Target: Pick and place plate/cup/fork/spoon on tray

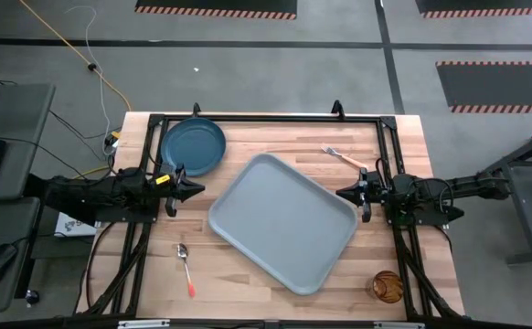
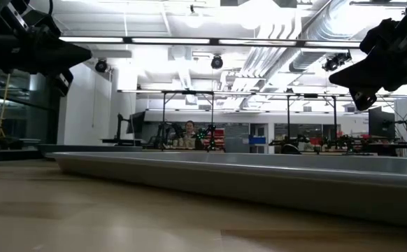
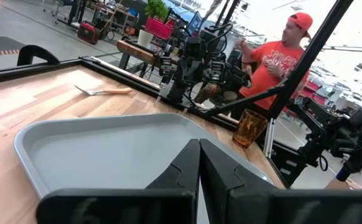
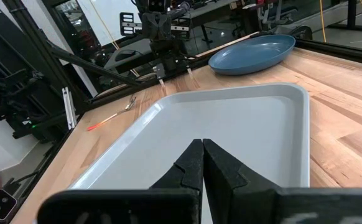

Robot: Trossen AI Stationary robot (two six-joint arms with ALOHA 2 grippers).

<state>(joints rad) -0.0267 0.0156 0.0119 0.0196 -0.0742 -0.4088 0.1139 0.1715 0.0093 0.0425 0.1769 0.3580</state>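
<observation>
The grey-blue tray (image 1: pixel 282 221) lies at an angle in the table's middle. The teal plate (image 1: pixel 193 146) rests on the table at the far left. The peach-handled fork (image 1: pixel 342 157) lies at the far right, the red-handled spoon (image 1: pixel 186 267) at the near left, the amber cup (image 1: pixel 387 286) stands at the near right. My left gripper (image 1: pixel 196 189) hovers shut just left of the tray, holding nothing. My right gripper (image 1: pixel 343 194) hovers shut just right of the tray, holding nothing. Both point at the tray.
A black metal frame (image 1: pixel 271 118) runs round the table's far edge and sides. A person in an orange shirt (image 3: pixel 280 59) sits beyond the table's right side. Bare wood lies between the tray and the near edge.
</observation>
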